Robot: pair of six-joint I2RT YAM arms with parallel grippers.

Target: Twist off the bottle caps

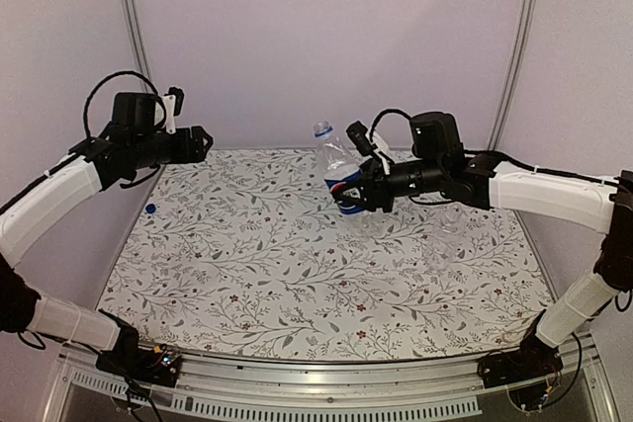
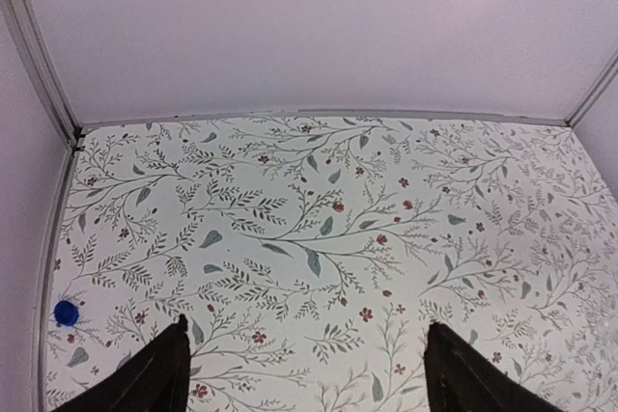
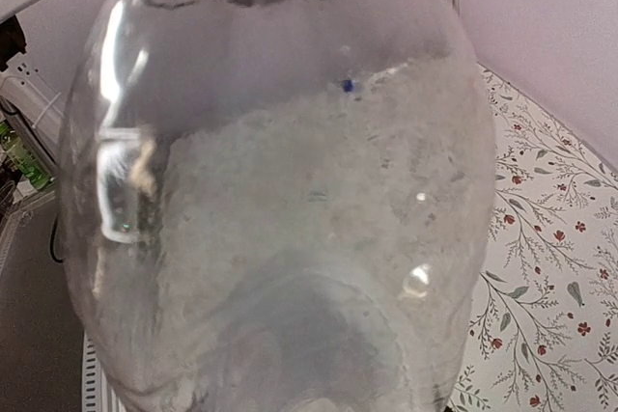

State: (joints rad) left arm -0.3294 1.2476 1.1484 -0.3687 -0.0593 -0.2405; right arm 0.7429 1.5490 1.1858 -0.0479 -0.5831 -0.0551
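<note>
– Two pincers: why is the right pincer (image 1: 348,201) gripping the clear plastic blue-banded bottle (image 1: 334,160)?
– Seemingly steadying it. The left pincer (image 2: 305,325) is gaping empty, with a small round blue plastic cap (image 2: 66,312) lying below-left.

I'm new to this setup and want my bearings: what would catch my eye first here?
The right gripper clamps a tilted Pepsi-labelled bottle at the back middle of the floral table, and a clear bottle body fills the right wrist view. A loose blue cap lies alone near the table's left edge, with the open, empty left gripper raised nearby.
</note>
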